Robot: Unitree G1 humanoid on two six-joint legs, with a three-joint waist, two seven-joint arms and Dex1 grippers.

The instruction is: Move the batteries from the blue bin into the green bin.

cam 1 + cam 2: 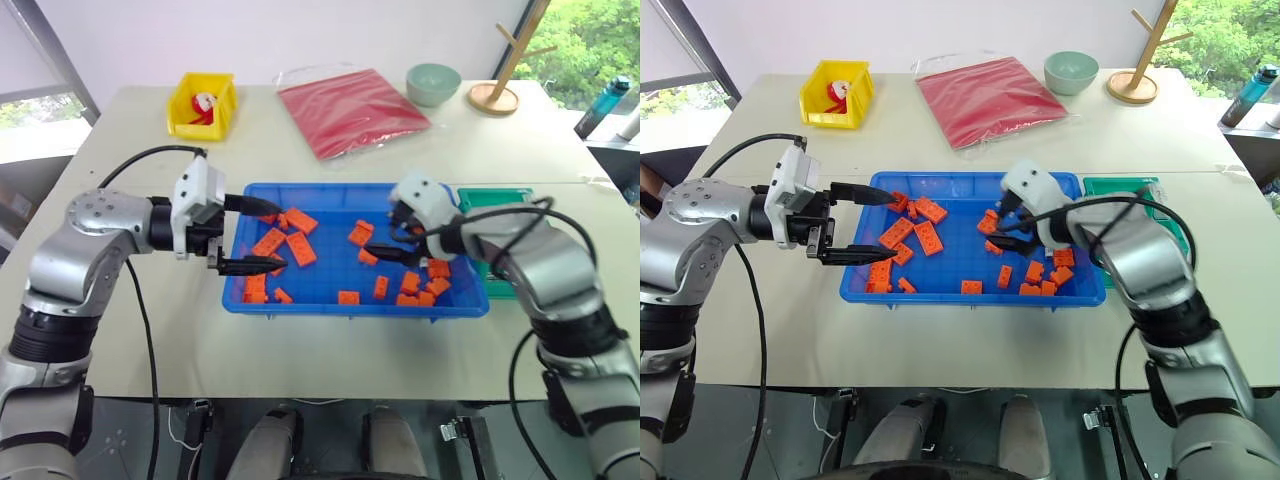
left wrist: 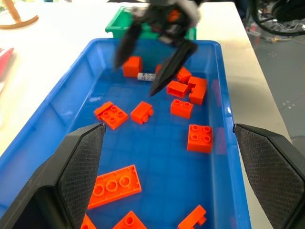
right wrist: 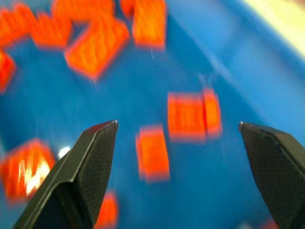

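While the right wrist view is smeared, a single battery (image 2: 147, 76) shows in the left wrist view as a small pale cylinder on the floor of the blue bin (image 1: 310, 283), lying flat with its long axis running across the bin's short side; its markings are too small to read. It sits between orange bricks (image 1: 300, 248) just under the right gripper (image 2: 155, 67), whose fingers stand wide apart and empty. The left gripper (image 1: 268, 236) hovers over the bin's 9 o'clock end, fingers spread, holding nothing. The green bin (image 1: 495, 197), partly hidden by the right arm, stands at 3 o'clock on the counter (image 1: 120, 330).
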